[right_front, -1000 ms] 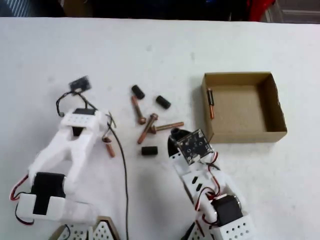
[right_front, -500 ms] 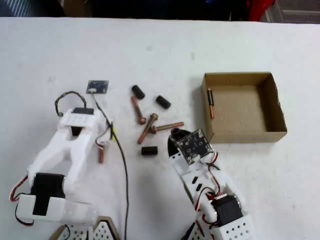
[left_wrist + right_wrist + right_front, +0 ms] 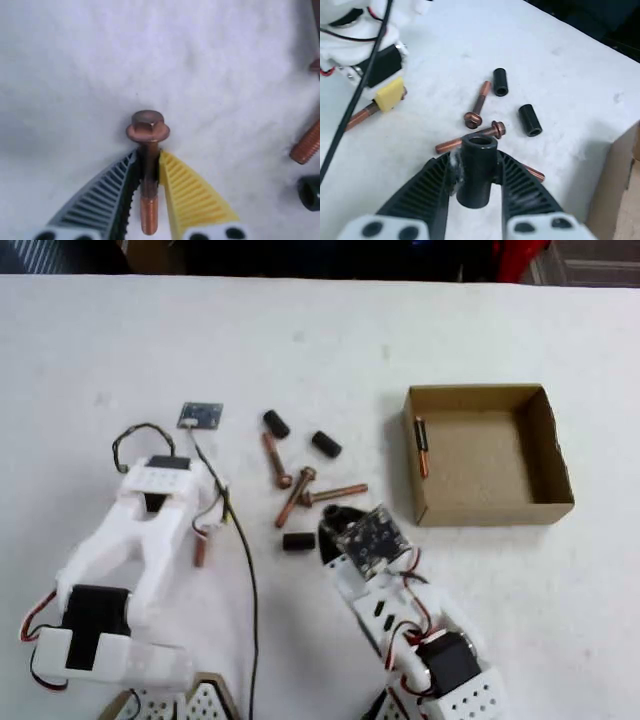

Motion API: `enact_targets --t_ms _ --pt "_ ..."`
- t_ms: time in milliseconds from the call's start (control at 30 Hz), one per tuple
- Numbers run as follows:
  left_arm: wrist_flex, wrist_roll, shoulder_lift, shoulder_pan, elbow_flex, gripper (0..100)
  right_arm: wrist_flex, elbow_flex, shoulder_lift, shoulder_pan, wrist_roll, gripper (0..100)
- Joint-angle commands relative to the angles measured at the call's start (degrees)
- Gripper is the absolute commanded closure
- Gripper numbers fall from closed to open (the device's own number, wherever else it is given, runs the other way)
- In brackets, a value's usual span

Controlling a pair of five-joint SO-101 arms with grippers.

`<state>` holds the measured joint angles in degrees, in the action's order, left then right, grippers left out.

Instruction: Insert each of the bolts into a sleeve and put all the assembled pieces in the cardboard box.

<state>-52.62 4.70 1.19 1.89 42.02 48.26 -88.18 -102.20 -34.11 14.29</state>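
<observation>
We find the left gripper [image 3: 147,165] pinching a bolt [image 3: 148,131] by its shank, left of the table's middle, and the right gripper [image 3: 476,162] clamped on a sleeve [image 3: 479,150] mid-table with its bore exposed, evidently for mating before transfer to the cardboard box [image 3: 495,512] toward the right edge.

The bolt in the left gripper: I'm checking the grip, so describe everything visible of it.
The bolt is copper-coloured metal: a flanged hex head and a threaded shank. The left gripper is shut on its mid-shank, grey on one side, yellow on the other; head and threaded tip stick out at either end.
</observation>
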Motion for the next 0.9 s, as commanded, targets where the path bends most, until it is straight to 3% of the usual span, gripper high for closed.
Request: enact_targets --t_ms 0,267,433,567,867 --pt "0.4 -1.8 2.9 0.7 -5.0 98 -1.5 -0.4 -0.7 -3.7 -0.1 98.2" --pt "0.3 -6.2 2.9 0.4 -10.7 98 -4.9 -3.3 -0.7 -6.9 -0.1 98.1" --pt "0.3 -5.6 3.0 0.6 -14.7 98 -14.6 -8.4 -0.7 -6.9 -0.1 98.1" --pt "0.0 -2.0 3.5 0.4 -17.6 98 -16.3 -8.6 -0.6 -6.9 -0.1 98.1" --pt "-1.8 -1.6 19.3 -4.4 -18.7 98 -20.9 -8.6 -0.6 -6.9 -0.2 98.1"
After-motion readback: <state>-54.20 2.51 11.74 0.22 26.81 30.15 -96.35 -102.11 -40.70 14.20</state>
